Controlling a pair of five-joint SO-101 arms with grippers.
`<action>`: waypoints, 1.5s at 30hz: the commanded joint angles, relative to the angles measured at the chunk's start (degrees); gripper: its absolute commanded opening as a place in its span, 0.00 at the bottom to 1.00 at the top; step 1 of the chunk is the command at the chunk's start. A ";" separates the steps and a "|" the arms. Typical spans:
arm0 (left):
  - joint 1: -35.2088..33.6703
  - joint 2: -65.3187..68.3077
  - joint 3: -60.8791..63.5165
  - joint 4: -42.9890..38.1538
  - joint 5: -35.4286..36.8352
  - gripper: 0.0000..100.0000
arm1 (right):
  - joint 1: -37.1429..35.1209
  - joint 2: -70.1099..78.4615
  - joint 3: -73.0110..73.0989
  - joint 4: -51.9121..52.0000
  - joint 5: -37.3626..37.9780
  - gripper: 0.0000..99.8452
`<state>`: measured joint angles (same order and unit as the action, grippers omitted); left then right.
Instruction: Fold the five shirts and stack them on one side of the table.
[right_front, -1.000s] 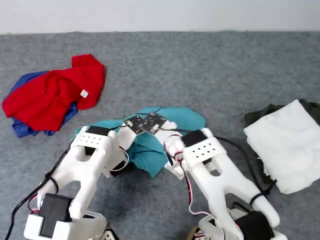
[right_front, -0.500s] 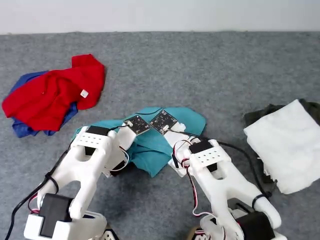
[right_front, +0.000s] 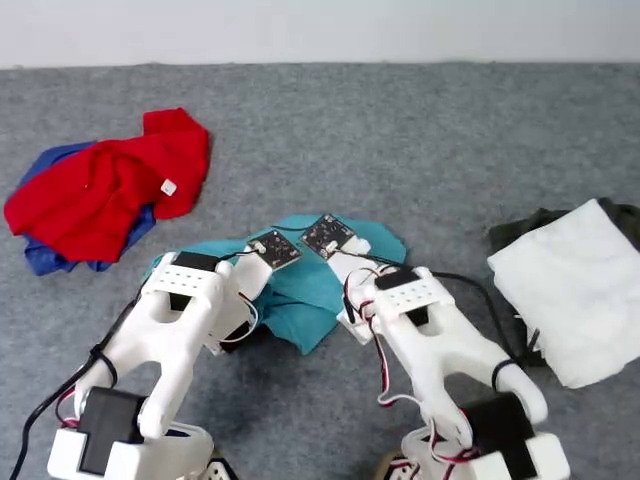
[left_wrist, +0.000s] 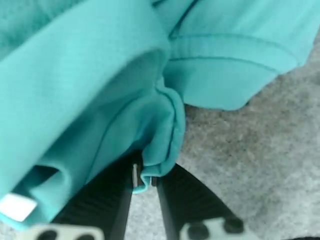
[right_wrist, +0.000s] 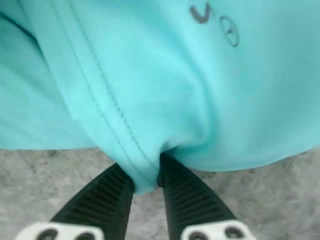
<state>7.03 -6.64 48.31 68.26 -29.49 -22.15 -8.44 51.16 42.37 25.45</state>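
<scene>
A teal shirt (right_front: 310, 290) lies crumpled in the middle of the table under both wrists. My left gripper (left_wrist: 142, 182) is shut on a bunched fold of the teal shirt (left_wrist: 100, 100). My right gripper (right_wrist: 147, 182) is shut on a hemmed edge of the teal shirt (right_wrist: 165, 90). In the high view the left arm (right_front: 180, 310) and the right arm (right_front: 420, 320) hang over the shirt and hide the fingertips. A red shirt (right_front: 110, 185) lies on a blue shirt (right_front: 45, 250) at the far left. A folded white shirt (right_front: 575, 285) rests on a dark shirt (right_front: 520, 235) at the right.
Grey carpet-like table surface (right_front: 400, 140) lies open behind the teal shirt. A pale wall (right_front: 320, 30) borders the far edge. Cables (right_front: 490, 310) trail from the right arm toward the white stack.
The right arm has shifted: its wrist came down a little, and its gripper closed on the teal shirt's edge. The left arm and the other shirts stayed put.
</scene>
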 joint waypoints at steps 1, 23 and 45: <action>0.09 -0.79 -0.40 0.79 -0.62 0.01 | 3.30 -2.86 -3.96 3.21 3.16 0.01; -8.18 -6.86 -45.93 32.35 9.14 0.01 | 18.86 -48.84 -23.91 21.76 2.99 0.01; -21.80 -51.43 -62.46 23.56 9.14 0.01 | 30.73 -47.96 -53.36 22.90 -6.42 0.01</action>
<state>-14.33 -56.75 -12.97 93.76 -20.79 5.80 -57.85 0.09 64.44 21.23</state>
